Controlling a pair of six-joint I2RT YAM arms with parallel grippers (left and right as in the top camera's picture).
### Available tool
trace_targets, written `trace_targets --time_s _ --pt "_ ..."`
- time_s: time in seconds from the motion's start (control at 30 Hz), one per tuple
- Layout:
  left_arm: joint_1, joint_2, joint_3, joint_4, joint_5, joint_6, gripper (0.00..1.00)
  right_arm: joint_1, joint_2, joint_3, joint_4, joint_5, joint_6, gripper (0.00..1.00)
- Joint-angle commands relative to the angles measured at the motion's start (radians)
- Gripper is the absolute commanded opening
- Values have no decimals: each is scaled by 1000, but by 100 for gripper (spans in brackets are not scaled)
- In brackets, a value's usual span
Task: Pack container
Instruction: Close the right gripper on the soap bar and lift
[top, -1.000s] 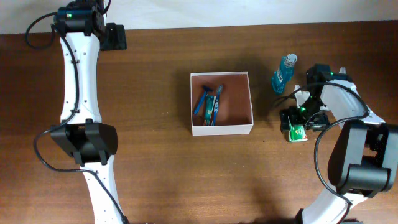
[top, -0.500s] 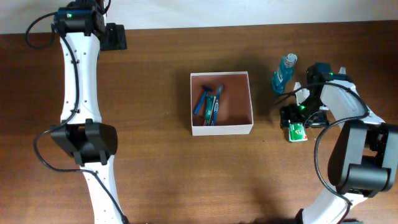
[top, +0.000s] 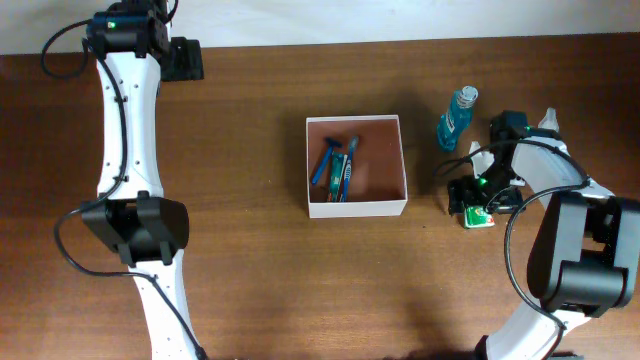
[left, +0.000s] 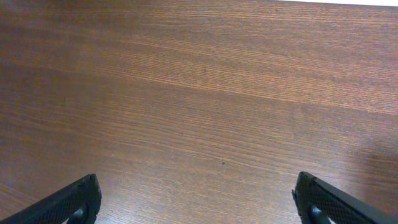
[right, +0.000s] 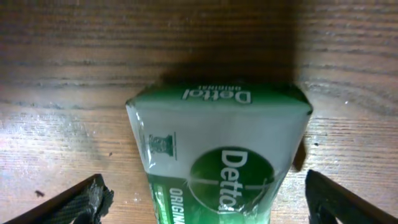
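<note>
Right wrist view: right hand (right: 221, 199) spread around crooked soap box (right: 217, 137); squeeze may twist box, slip out.

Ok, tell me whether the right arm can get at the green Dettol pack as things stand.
Probably yes: the right gripper hangs open over the Dettol pack, a finger on either side, nothing in between, and the blue bottle stands apart.

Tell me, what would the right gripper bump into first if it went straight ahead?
The green Dettol soap pack. It lies on the table directly ahead of the right gripper, between its open fingers, so it would probably be met first.
</note>
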Motion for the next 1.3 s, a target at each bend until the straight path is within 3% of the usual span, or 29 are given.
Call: trace_targets --time_s 0.0,0.87,1.27 --pt "5 -4 12 0 7 5 99 6 7 -5 12 -6 6 87" --pt "5 -4 12 -1 7 5 99 6 7 -58 71 -5 10 84" --pt "4 -4 12 -1 7 5 99 6 7 -47 76 -6 26 56"
